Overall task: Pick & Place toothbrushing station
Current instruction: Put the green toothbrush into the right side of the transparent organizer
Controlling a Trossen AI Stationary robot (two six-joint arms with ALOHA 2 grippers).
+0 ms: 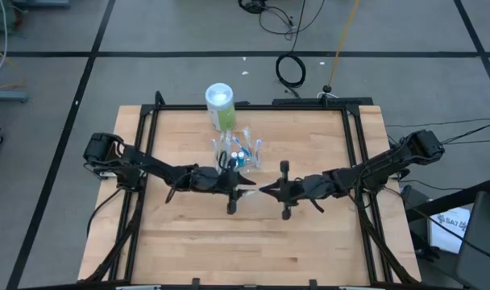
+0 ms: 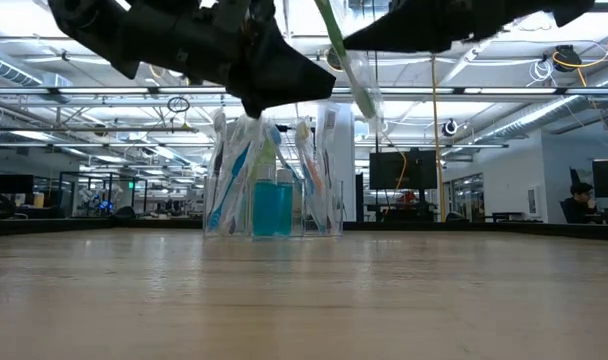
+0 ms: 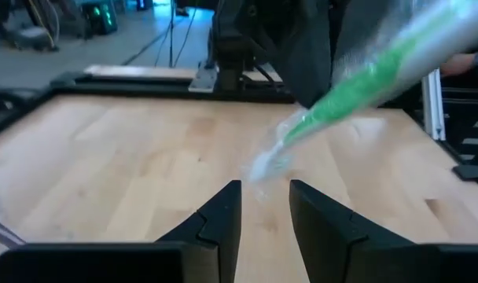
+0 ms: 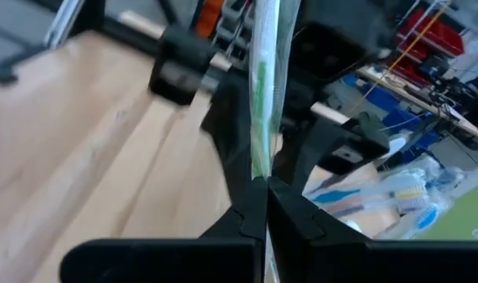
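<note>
A clear plastic container [image 1: 237, 153] stands on the table's far middle, holding several toothbrushes and teal tubes; it also shows in the low view [image 2: 274, 185]. My right gripper [image 4: 264, 192] is shut on a green toothbrush in a clear wrapper [image 4: 262, 86], in the air near the table's middle [image 1: 265, 189]. My left gripper [image 3: 265, 200] is open and empty, facing it from the left [image 1: 247, 185]. The wrapped toothbrush's free end [image 3: 270, 157] hovers just beyond the left fingertips. My right gripper pinches the wrapped green toothbrush [image 4: 260, 169] between its two fingers, and the brush runs on past the fingertips toward the left gripper. In the low view the brush [image 2: 352, 65] is tilted, lifted clear of the table, with its lower end [image 2: 372, 112] free.
A taller green-and-white canister [image 1: 219, 105] stands just behind the container. A dark metal frame [image 1: 358, 121] runs round the wooden tabletop. Bare wood lies toward the near edge [image 1: 253, 250].
</note>
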